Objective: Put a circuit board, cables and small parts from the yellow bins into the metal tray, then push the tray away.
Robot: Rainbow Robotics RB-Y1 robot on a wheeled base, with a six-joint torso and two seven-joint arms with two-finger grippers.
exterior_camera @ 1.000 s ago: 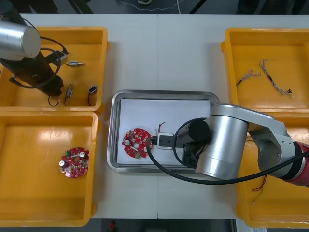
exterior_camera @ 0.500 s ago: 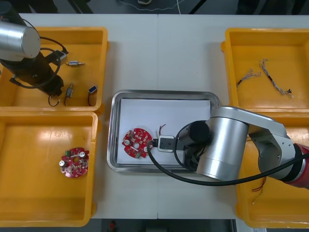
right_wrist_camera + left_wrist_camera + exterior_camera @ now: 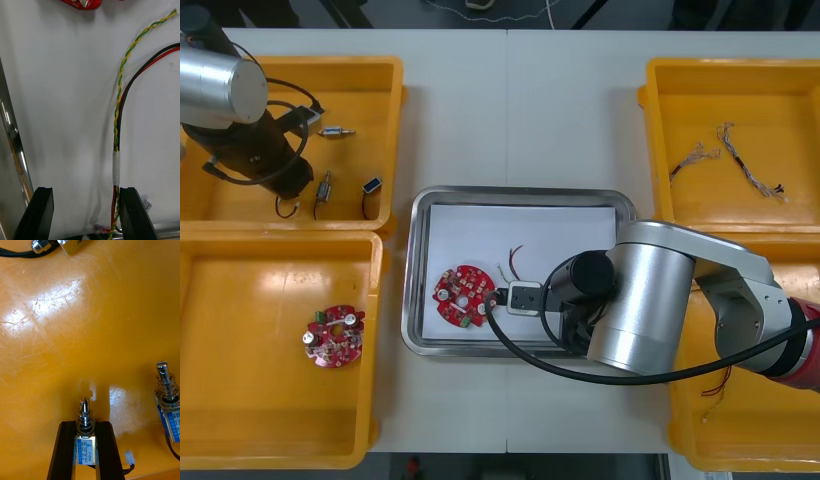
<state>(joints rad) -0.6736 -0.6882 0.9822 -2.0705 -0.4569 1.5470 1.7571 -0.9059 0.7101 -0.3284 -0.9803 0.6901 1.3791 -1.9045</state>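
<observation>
**Left pincer** (image 3: 85, 424): pressed shut on a small metal part (image 3: 86, 448), gripped across its blue-labelled body, w/ the plunger tip projecting ahead of the fingers. The pincer is located low over the far-left yellow bin (image 3: 300, 62). Whether the part is clear of the bin floor cannot be told. A second small part (image 3: 168, 416) lies near, apart from the held one. A thin lead w/ white plug (image 3: 129, 456) is seen beside the fingers and is judged prob. the held part's own.

**Right pincer** (image 3: 86, 192): spread, pinching nothing, positioned over the metal tray (image 3: 520, 192). A cable bundle (image 3: 116, 165) (green/yellow twist plus black/red) lies on the white tray floor between the fingers, close against one of them. A red circuit board (image 3: 463, 295) is lying in the tray, just beside the right arm's end.

**Assessment:** board and cable are judged placed. The small part is the step in hand.

**Recommendations:**
- The lift is to be made straight up until the lead hangs free, as it may snag the neighbouring part.
- The grip area is narrow, so slow carriage is advised.
- The right arm is to be raised vertically and cleared before the left approaches, so the cable is not dragged and the tray's bare area is reachable.
- The part is to be set on bare white floor, apart from board and cable.
- The tray push is not yet due.
</observation>
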